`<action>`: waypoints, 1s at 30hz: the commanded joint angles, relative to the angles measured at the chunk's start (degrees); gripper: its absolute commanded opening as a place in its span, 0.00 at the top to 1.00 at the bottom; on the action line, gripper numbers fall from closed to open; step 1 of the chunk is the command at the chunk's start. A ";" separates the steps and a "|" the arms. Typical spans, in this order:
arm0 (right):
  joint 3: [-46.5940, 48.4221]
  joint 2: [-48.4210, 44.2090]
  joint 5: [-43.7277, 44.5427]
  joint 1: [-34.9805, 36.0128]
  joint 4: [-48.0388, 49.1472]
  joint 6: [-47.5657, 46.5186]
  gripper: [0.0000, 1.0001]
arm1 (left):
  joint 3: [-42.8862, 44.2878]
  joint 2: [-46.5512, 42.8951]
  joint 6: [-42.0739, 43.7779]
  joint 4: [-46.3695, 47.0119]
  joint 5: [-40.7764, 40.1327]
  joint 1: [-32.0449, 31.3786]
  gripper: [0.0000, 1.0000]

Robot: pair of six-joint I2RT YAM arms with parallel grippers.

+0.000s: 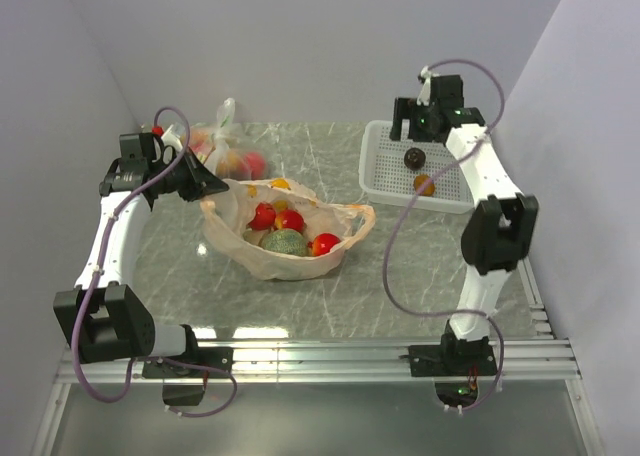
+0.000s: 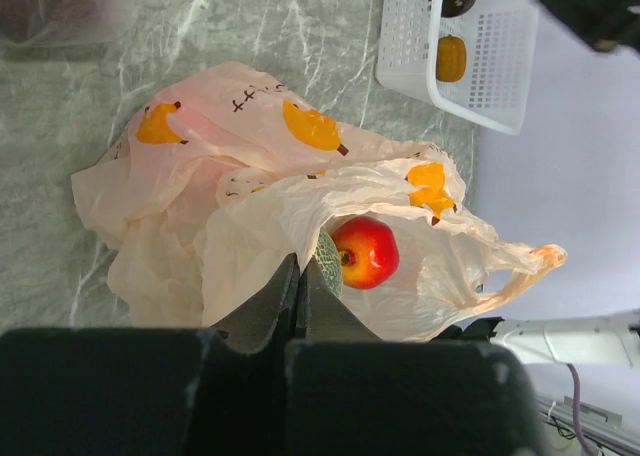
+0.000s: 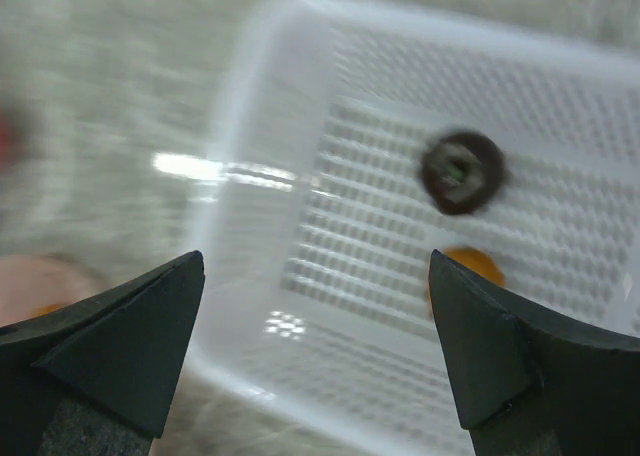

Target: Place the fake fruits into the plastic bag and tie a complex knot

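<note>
This is a robot lab test cell, not a home or kitchen. Plain pale walls [image 1: 300,46] box in a small counter [image 1: 330,291] at 9, 12 and 3 o'clock. Bare aluminium rails [image 1: 320,354] edge it at 6 o'clock. A left arm [image 1: 115,241] is bolted on at 7 o'clock and a right arm [image 1: 490,206] at 5. Purple cables [image 1: 385,256] loop loose beside them. Props sit on the marbled grey-green top: a bag [image 1: 290,261] at centre and a basket [image 1: 385,161] at 2 o'clock.

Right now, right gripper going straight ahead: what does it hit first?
The right gripper would probably meet the white basket first, its floor left of the dark maroon fruit; blurred view, depth unclear.
</note>
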 commanded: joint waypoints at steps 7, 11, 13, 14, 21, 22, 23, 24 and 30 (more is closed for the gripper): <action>6.74 14.26 11.86 -4.81 -0.66 -6.23 0.00 | -0.10 -0.53 -0.11 2.19 -0.27 -0.35 1.00; 8.24 18.31 9.33 -5.43 1.53 -6.05 0.00 | 0.16 -0.44 0.15 1.84 -0.80 -0.26 0.99; 9.12 19.19 8.26 -5.34 2.41 -6.40 0.00 | 0.07 -0.35 0.42 1.75 -1.06 -0.35 0.99; 11.38 20.94 6.43 -5.34 1.81 -6.58 0.00 | -0.01 -0.18 0.42 1.66 -1.06 -0.26 0.99; 16.94 25.26 2.63 -5.25 0.49 -4.65 0.00 | -0.89 -0.09 0.06 2.36 -1.24 -0.35 1.00; 17.73 26.48 2.90 -5.25 0.05 -4.65 0.00 | -0.81 0.00 0.15 2.19 -1.33 -0.26 1.00; 19.56 27.27 3.25 -5.25 -0.30 -4.65 0.00 | -0.63 0.09 0.41 2.01 -1.41 -0.26 0.99; 20.28 27.98 4.56 -5.25 -1.09 -4.65 0.00 | -0.54 0.09 0.42 1.93 -1.42 -0.35 0.99; 20.37 30.36 5.80 -5.25 -2.07 -2.98 0.00 | -0.63 0.35 0.68 1.66 -1.50 -0.26 0.99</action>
